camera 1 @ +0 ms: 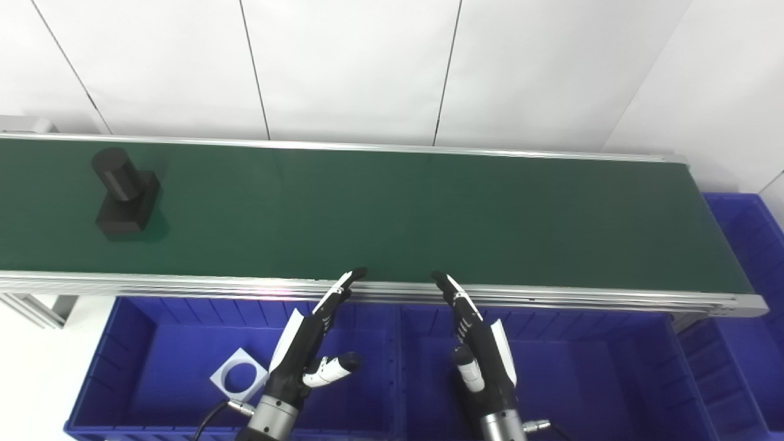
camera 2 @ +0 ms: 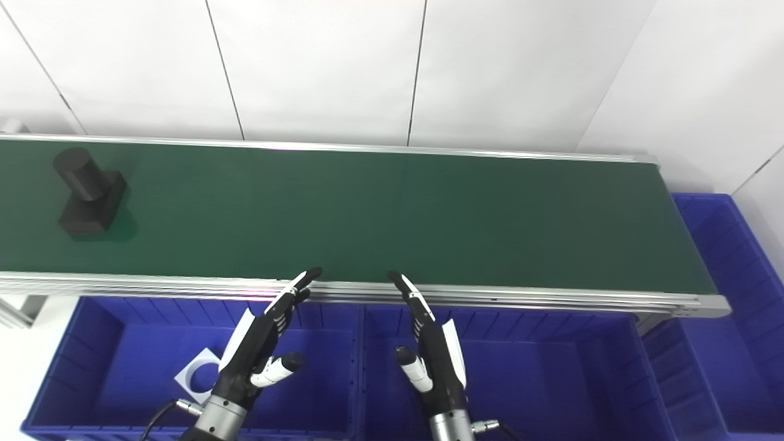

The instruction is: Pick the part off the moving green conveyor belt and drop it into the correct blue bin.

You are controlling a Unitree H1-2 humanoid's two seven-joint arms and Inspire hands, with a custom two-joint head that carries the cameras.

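A black part (camera 1: pixel 124 195), a cylinder standing on a square block, rides on the green conveyor belt (camera 1: pixel 392 214) at its far left. My left hand (camera 1: pixel 309 340) hovers over the blue bins at the belt's near rail, open, fingers stretched toward the belt, holding nothing. My right hand (camera 1: pixel 478 343) mirrors it a little to the right, also open and empty. Both hands are far to the right of the black part.
Below the belt's near rail stand a left blue bin (camera 1: pixel 141 343) holding a pale square plate with a round hole (camera 1: pixel 239 373), and a middle blue bin (camera 1: pixel 582 367). Another blue bin (camera 1: pixel 747 257) stands off the belt's right end. A white wall lies behind.
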